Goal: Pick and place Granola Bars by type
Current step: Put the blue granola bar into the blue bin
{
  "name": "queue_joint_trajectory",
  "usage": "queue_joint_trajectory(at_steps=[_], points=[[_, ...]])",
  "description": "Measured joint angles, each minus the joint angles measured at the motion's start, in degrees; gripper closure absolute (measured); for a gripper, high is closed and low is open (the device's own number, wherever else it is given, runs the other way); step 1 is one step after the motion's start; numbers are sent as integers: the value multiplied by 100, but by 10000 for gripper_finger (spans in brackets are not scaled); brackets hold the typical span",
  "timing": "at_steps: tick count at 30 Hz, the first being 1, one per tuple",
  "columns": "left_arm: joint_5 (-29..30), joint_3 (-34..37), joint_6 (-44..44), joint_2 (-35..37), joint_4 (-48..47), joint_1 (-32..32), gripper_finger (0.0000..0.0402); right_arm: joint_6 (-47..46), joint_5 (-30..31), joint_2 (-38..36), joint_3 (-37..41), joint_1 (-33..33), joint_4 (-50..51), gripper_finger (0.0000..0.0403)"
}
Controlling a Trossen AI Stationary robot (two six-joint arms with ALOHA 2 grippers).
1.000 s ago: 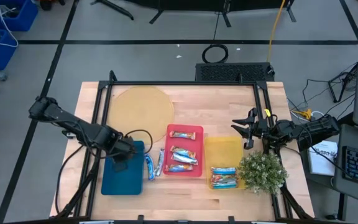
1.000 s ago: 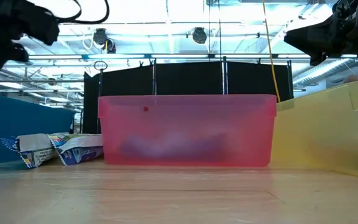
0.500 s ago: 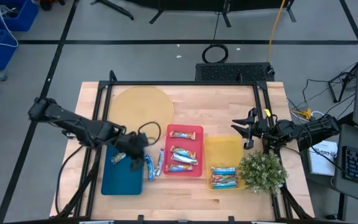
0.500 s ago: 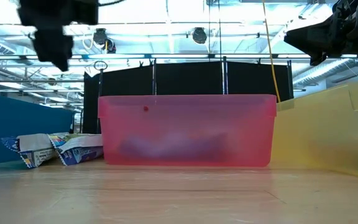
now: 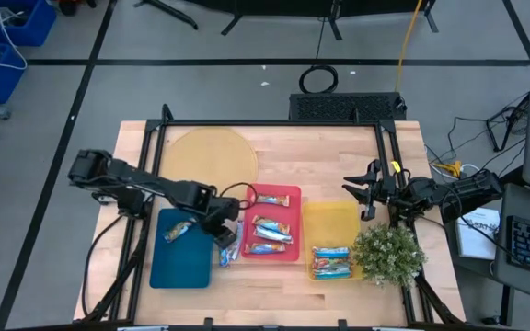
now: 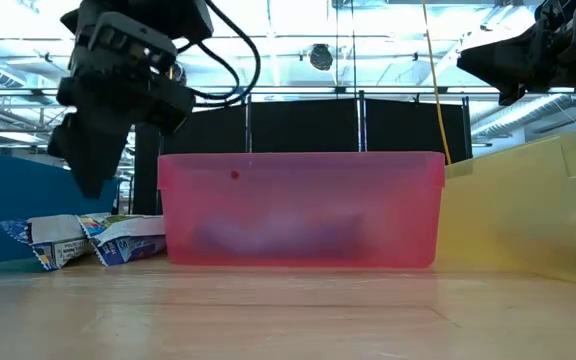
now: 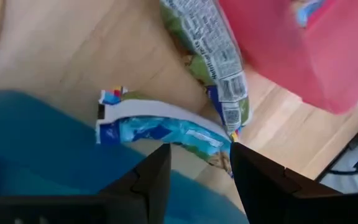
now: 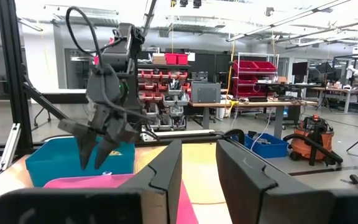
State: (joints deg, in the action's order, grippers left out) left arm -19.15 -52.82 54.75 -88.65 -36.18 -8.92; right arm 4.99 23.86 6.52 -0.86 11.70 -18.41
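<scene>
Since a second ago the left tool has crossed from above the blue tray, where one light-blue bar now lies, to hang over the two light-blue bars lying on the bare wood between that tray and the red tray; its fingers stand spread, holding nothing, straddling the nearer bar as the left wrist view shows. The right tool waits by the desk's right edge beside the potted plant, fingers part-way apart and empty. Orange-brown bars rest in the red tray, and a mixed stack sits at the front of the yellow tray, toward the desk's front edge. These foil packets look light and a little soft, with crinkled, slippery wrappers that would skid or buckle under a poor pinch; a grasp across the narrow middle, away from the flat crimped ends, seems safest. The desk is pale, smooth wood boarded by a dark metal frame, with a round mat near its back-left corner. Beyond it stretches a workshop with grey floor, shelving, storage bins and overhead lights.
</scene>
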Motion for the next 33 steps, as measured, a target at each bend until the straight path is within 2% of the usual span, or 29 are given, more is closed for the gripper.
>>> queue_joint_trajectory(at_steps=[5, 9, 15, 23, 27, 33], points=[[13, -28, 282, -199, 21, 47, 229, 0, 1, -1, 0, 2, -10, 312], [294, 0, 569, -233, -184, 69, 229, 0, 0, -2, 1, 2, -13, 312], [349, 0, 869, -224, -204, 61, 229, 0, 0, -2, 1, 2, -9, 312], [727, 0, 1071, -231, -384, 54, 229, 0, 0, -2, 0, 0, -12, 312], [679, -1, 1120, -384, -419, 51, 229, 0, 0, -2, 0, 2, -11, 312], [137, -28, 944, -692, -298, 45, 229, 0, 0, 0, 2, 0, -11, 312]])
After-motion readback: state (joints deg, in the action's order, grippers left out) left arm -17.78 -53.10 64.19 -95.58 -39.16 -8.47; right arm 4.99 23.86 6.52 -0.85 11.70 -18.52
